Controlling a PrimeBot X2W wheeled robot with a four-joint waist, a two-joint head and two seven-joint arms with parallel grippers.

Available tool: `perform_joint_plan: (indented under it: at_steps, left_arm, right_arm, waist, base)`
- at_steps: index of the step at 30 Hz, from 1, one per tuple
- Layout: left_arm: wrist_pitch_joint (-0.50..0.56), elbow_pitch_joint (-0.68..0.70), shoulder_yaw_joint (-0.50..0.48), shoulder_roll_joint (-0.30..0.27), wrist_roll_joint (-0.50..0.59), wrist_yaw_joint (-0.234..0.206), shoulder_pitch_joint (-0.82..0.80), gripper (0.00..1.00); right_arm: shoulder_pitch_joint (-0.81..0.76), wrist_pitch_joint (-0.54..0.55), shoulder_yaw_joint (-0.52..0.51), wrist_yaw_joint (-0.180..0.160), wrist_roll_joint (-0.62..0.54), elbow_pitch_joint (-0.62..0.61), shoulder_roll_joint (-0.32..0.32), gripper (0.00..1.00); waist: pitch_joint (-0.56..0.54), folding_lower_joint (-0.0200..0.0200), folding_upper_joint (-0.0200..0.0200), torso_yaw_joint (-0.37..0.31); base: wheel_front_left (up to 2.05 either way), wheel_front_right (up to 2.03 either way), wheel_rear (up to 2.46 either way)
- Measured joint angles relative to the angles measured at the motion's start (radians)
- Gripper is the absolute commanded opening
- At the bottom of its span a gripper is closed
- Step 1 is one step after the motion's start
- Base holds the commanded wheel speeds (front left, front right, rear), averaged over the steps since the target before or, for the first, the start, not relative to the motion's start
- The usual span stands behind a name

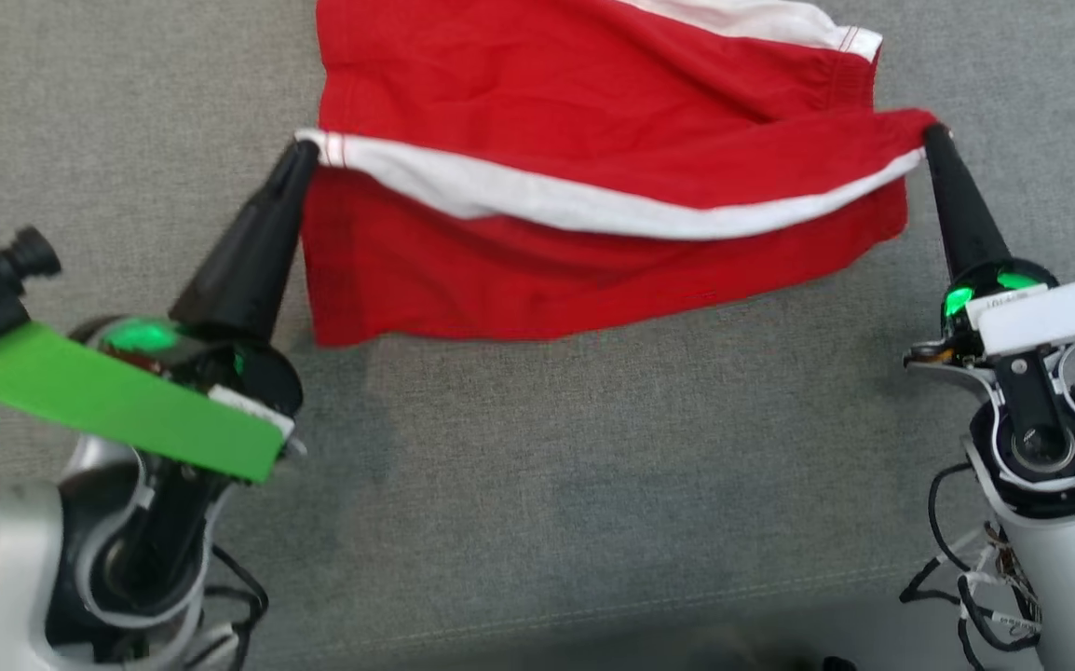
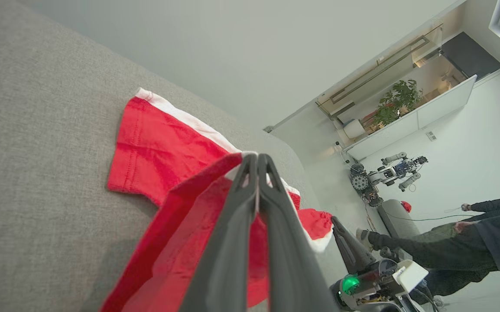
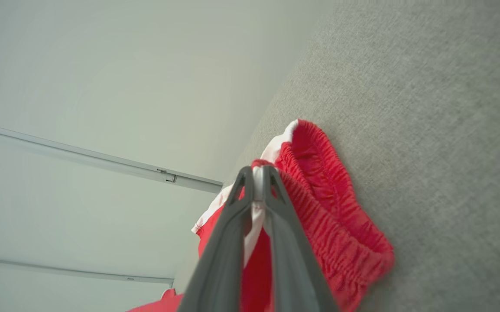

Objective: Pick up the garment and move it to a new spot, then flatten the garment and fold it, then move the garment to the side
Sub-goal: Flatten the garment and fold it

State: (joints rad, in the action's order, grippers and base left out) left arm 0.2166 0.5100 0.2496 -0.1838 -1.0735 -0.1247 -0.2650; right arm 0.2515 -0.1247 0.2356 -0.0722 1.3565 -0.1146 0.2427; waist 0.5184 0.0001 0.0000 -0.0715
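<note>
Head view first: the red garment [image 1: 547,93] lies across the top of the grey fabric surface [image 1: 547,485]. One edge, trimmed with a white band [image 1: 537,200], is strung between both arms and sags a little in the middle. At one end the left pincer [image 1: 305,149] has its dark fingers pressed together on the corner where the band starts. At the other end the right pincer [image 1: 933,130] is pinched on the opposite red corner. Below that held edge a red panel hangs down towards the robot, and more red cloth spreads out behind it.

Over to the left wrist view: the left pincer [image 2: 258,157] has its fingers squeezed tight with red and white cloth caught at the tips. The garment [image 2: 159,147] fans out behind it on the grey fabric surface [image 2: 37,151]. Further along, the right pincer [image 2: 337,222] meets the far corner of the cloth. Off in the room there's a person [image 2: 471,247], a second robot [image 2: 384,173] and a plant [image 2: 395,102].

Now the right wrist view: the right pincer [image 3: 258,170] is clamped on the garment [image 3: 341,225], and a strip of white shows between the fingers. The gathered elastic waistband [image 3: 319,173] curls beside it, resting on the grey fabric surface [image 3: 427,108], with a pale wall [image 3: 102,86] beyond.
</note>
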Motion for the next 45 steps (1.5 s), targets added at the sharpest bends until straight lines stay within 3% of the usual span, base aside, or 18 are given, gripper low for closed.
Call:
perform_joint_plan:
  at_steps: [7,19,31,35,41,42,43,44,45]
  left_arm:
    - [0.112,-0.110,-0.085,0.013,0.049,0.000,-0.244,0.00]
    - [0.228,-0.288,-0.109,0.071,0.112,0.000,-0.488,0.00]
    - [0.276,-0.408,-0.130,0.105,0.159,0.000,-0.605,0.00]
    - [0.285,-0.441,-0.158,0.112,0.166,0.000,-0.618,0.00]
    - [0.303,-0.529,-0.186,0.125,0.183,0.000,-0.628,0.00]
    - [0.304,-0.545,-0.189,0.126,0.188,0.000,-0.629,0.00]
    - [0.305,-0.557,-0.192,0.127,0.200,0.000,-0.630,0.00]
    - [0.306,-0.568,-0.196,0.128,0.215,0.000,-0.633,0.00]
    - [0.306,-0.577,-0.202,0.129,0.222,0.000,-0.638,0.00]
  right_arm:
    - [0.121,0.008,-0.006,-0.003,0.010,0.017,-0.035,0.00]
    - [0.193,0.002,-0.029,-0.009,0.045,0.061,-0.074,0.00]
    - [0.240,-0.007,-0.031,-0.009,0.074,0.028,-0.124,0.00]
    - [0.259,-0.006,-0.029,-0.027,0.081,0.031,-0.136,0.00]
    - [0.281,-0.017,-0.061,-0.044,0.097,0.117,-0.141,0.00]
    - [0.285,-0.017,-0.061,-0.045,0.097,0.131,-0.142,0.06]
    - [0.291,-0.017,-0.063,-0.047,0.101,0.143,-0.146,0.30]
    - [0.298,-0.017,-0.064,-0.052,0.105,0.155,-0.150,0.38]
    - [0.306,-0.017,-0.063,-0.052,0.105,0.165,-0.150,0.73]
  waist:
    - [0.096,0.0001,0.0000,-0.028]
    - [0.155,0.0000,0.0000,-0.088]
    - [0.123,0.0000,0.0000,-0.093]
    - [0.121,0.0000,0.0000,-0.097]
    - [0.130,0.0000,0.0000,-0.096]
    - [0.131,0.0000,0.0000,-0.096]
    - [0.132,0.0000,0.0000,-0.095]
    - [0.133,0.0000,0.0000,-0.095]
    - [0.134,0.0000,0.0000,-0.094]
  base:
    - [0.00,0.00,0.00]
    - [0.00,0.00,0.00]
    - [0.00,0.00,0.00]
    - [0.00,0.00,0.00]
    - [0.00,0.00,0.00]
    - [0.00,0.00,0.00]
    - [0.00,0.00,0.00]
    - [0.00,0.00,0.00]
    - [0.00,0.00,0.00]
